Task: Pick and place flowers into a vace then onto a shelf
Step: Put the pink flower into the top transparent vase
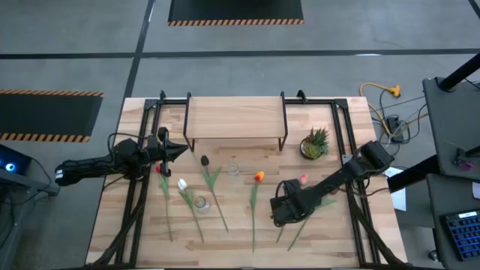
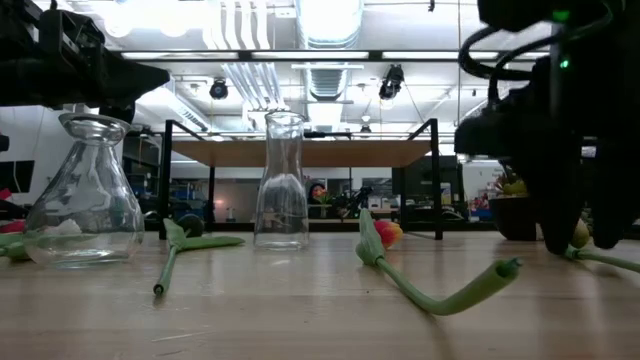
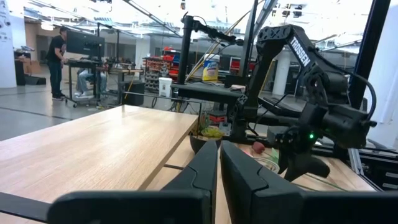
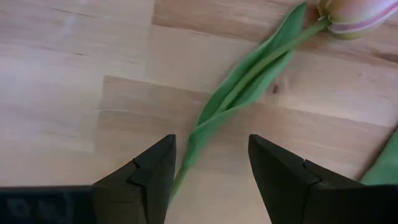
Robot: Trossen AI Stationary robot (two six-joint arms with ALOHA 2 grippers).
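Observation:
Several tulips lie flat on the table: red (image 1: 160, 170), white (image 1: 182, 184), dark maroon (image 1: 204, 160), orange (image 1: 259, 177) and pink (image 1: 304, 179). Two clear glass vases stand among them, a wide flask (image 2: 82, 195) and a slimmer one (image 2: 282, 185). My right gripper (image 4: 211, 168) points down, open, just above the table. Its fingers stand on either side of the pink tulip's stem (image 4: 249, 81), down the stem from the head (image 4: 351, 15). My left gripper (image 1: 180, 150) hovers shut at the table's left, level and holding nothing. The shelf (image 1: 234, 118) stands at the far edge.
A small spiky potted plant (image 1: 316, 142) stands right of the shelf. Black frame rails (image 1: 349, 142) run along the table's left and right sides. Another green stem end (image 4: 382, 158) lies close beside my right gripper. Bare wood lies along the near edge (image 1: 240, 251).

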